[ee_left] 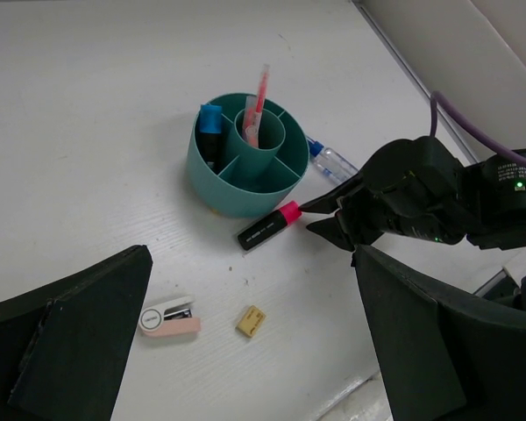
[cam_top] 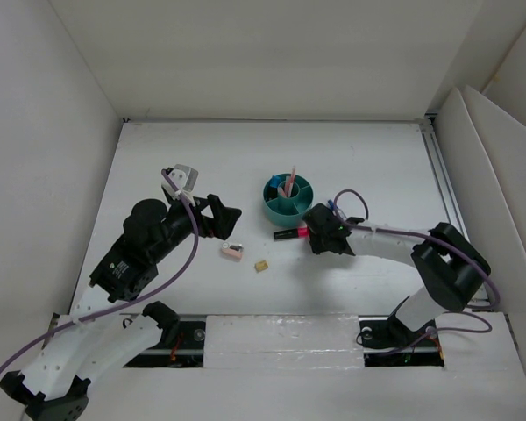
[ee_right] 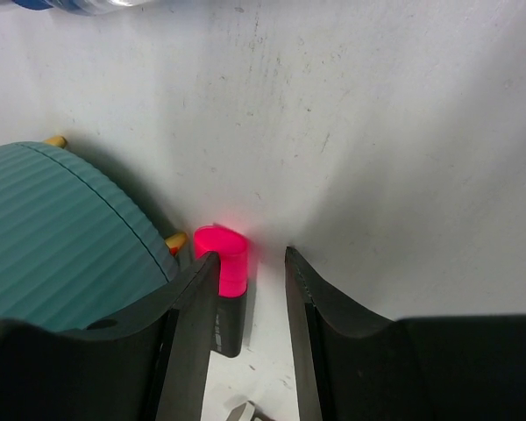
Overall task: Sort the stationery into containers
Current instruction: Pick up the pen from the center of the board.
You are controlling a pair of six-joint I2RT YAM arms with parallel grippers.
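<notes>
Black marker with pink end [ee_left: 267, 228], lying flat just beside the round teal plastic organizer [ee_left: 212, 180]; resting with its pink tip at the end of one of the fingers of the right gripper [ee_left: 309, 216], standing apart, not clamping it.

**Mostly plastic on a scuffed top**

I see the organizer [ee_right: 61, 228] as matt teal plastic, finely ribbed outside. The marker [ee_right: 223, 263] has a glossy pink cap and a dull black barrel. The table [ee_right: 377, 132] looks matt white and faintly scratched. The right gripper [ee_right: 251, 257] is smooth black plastic.
</notes>
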